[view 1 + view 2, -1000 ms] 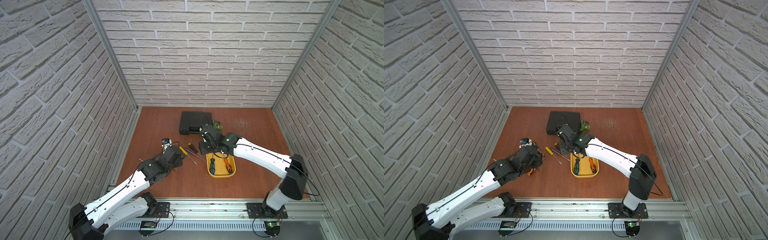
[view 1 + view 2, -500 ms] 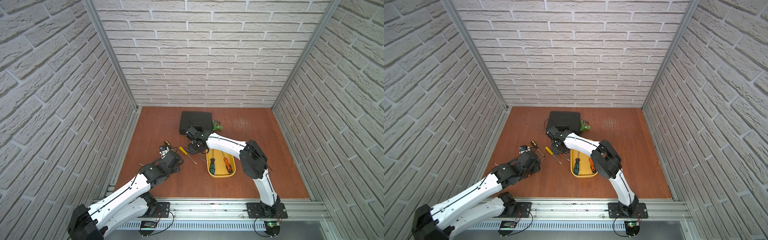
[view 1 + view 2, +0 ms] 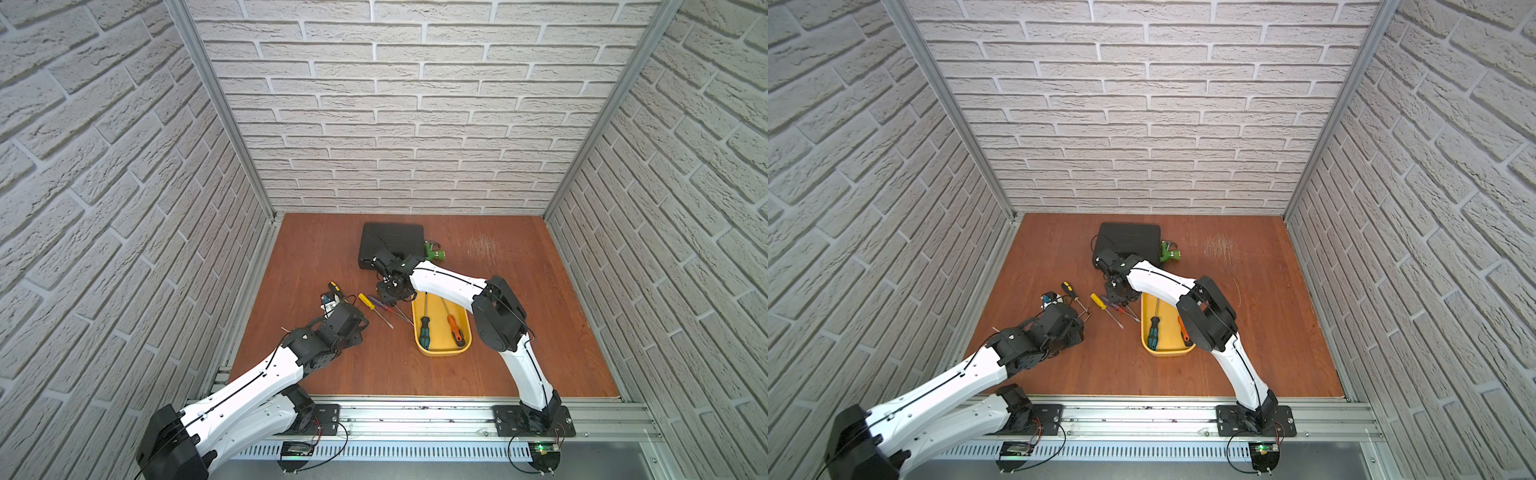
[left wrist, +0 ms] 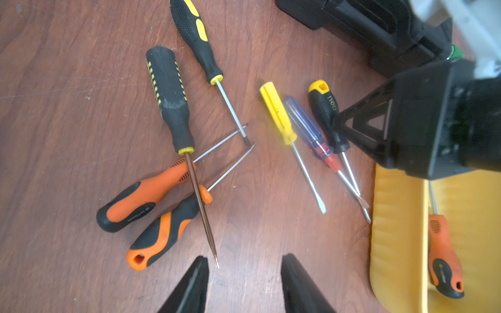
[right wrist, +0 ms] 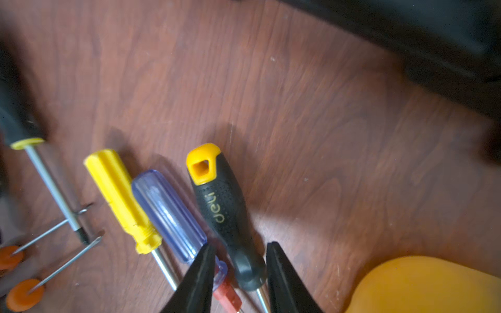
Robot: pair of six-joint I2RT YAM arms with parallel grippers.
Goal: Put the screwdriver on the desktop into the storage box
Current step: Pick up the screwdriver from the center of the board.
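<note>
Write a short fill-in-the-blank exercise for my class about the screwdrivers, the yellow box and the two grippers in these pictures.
1. The number of screwdrivers lying in the storage box is ___.
2. The right gripper straddles the black handle marked ___.
3. Between that and the yellow-handled screwdriver lies a see-through handle tinted ___.
4. The left gripper is open and holds ___.
Missing words: two; deli; blue; nothing.

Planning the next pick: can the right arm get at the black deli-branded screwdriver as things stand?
Probably yes: the right gripper is open, straddling the neck of the black screwdriver. The blue-handled screwdriver lies alongside and might get nudged.
</note>
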